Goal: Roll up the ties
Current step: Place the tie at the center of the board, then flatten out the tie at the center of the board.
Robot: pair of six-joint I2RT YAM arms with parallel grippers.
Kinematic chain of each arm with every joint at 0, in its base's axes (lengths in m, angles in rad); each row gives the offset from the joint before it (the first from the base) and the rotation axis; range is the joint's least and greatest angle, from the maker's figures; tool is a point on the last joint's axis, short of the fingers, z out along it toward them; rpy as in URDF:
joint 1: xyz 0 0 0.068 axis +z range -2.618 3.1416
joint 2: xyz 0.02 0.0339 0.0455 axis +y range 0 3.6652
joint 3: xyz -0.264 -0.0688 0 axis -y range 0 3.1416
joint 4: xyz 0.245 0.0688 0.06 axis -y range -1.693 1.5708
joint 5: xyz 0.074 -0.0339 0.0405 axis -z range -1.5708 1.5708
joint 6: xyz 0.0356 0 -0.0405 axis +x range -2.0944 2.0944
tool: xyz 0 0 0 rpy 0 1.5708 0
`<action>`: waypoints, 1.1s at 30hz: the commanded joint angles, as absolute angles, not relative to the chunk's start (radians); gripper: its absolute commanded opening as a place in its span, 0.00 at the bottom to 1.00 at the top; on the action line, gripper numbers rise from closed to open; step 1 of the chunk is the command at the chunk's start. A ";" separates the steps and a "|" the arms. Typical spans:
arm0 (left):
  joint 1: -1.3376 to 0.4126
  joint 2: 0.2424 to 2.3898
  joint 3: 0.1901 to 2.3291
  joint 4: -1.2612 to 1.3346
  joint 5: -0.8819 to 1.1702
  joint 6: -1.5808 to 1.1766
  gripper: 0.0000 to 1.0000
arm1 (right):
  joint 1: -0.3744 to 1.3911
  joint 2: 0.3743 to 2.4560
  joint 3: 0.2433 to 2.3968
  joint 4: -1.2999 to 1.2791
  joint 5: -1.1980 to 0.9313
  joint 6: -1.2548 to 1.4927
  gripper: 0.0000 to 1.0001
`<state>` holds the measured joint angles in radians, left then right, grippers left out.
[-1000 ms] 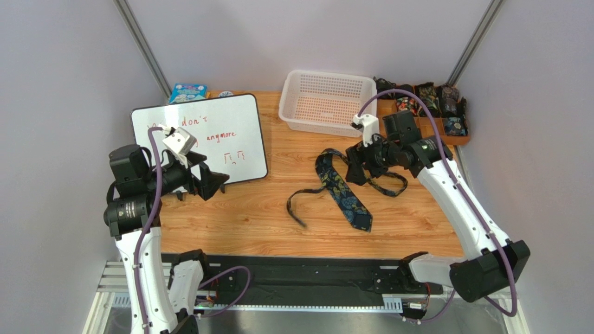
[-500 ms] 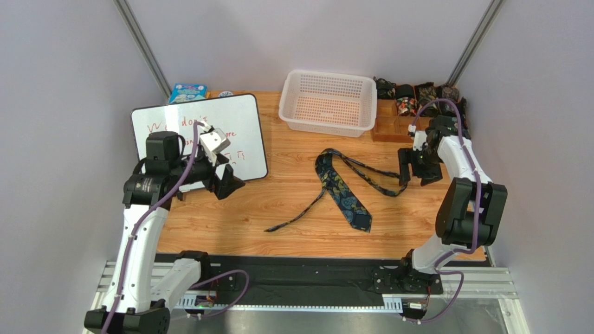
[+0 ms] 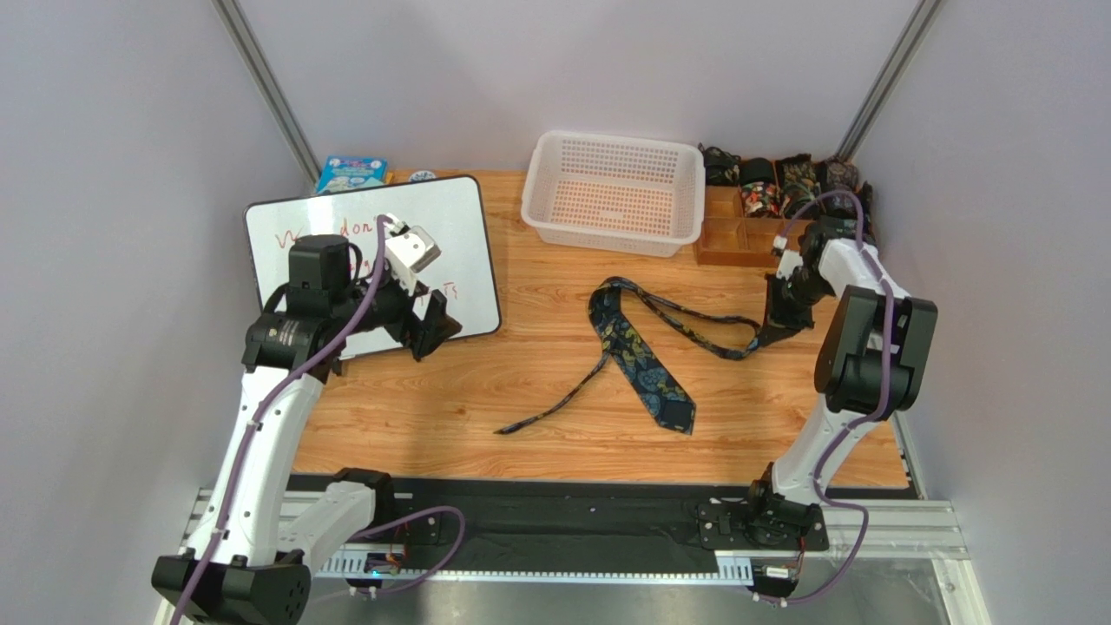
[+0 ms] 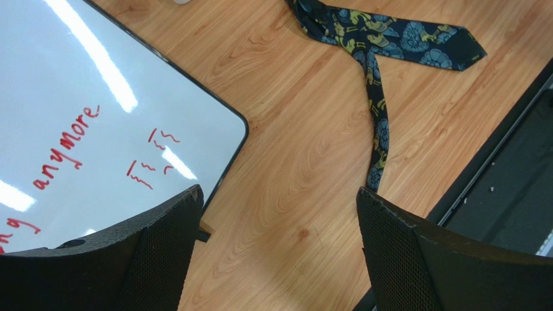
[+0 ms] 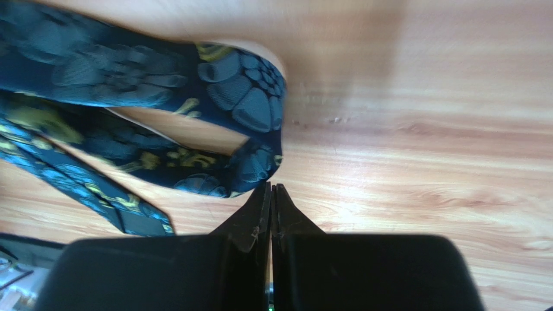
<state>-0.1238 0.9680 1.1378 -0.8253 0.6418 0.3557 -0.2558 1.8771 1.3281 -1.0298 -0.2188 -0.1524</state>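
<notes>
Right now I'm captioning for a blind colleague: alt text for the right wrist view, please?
The right gripper, fingers closed together, points its tips at the folded bend of a black tie with teal and yellow paisley, lying on a wooden table. Whether the tips pinch fabric is unclear.

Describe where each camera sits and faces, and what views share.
Top external: above, behind the bases, looking down on the wooden table; both arms, left gripper and right gripper, show.
Left wrist: above the table, facing the white marker board and black teal-yellow paisley necktie; open fingers show.
Right wrist: low, facing the necktie's fold; shut fingertips show.
Shared: all three see the necktie.
</notes>
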 commanded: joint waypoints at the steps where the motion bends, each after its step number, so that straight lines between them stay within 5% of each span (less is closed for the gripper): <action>1: -0.123 0.896 1.108 -0.752 0.604 0.210 0.92 | -0.250 1.728 1.489 -0.947 -0.319 -0.129 0.00; 8: -0.048 0.713 1.011 -0.650 0.543 -0.063 0.93 | 0.110 1.589 1.718 -0.882 -0.400 -0.221 0.00; 14: 0.032 0.658 1.035 -0.681 0.512 -0.095 0.94 | 0.360 1.609 1.714 -0.910 -0.309 -0.258 0.06; 16: 0.037 0.643 1.035 -0.712 0.512 -0.075 0.94 | 0.357 1.627 1.684 -0.960 -0.261 -0.262 0.13; 19: 0.040 0.621 1.029 -0.741 0.535 -0.052 0.95 | 0.309 1.615 1.605 -1.017 -0.175 -0.290 0.42; 20: 0.040 0.620 1.028 -0.742 0.549 -0.046 0.96 | 0.286 1.605 1.577 -1.017 -0.154 -0.291 0.65; 21: 0.038 0.617 1.026 -0.744 0.572 -0.034 0.96 | 0.256 1.595 1.544 -1.017 -0.108 -0.275 0.78; 28: 0.038 0.666 1.029 -0.710 0.604 -0.009 0.96 | -0.151 1.542 1.367 -1.040 -0.094 -0.114 0.75; 33: 0.038 0.733 1.061 -0.687 0.601 0.000 0.96 | -0.206 1.594 1.286 -1.002 -0.121 -0.052 0.73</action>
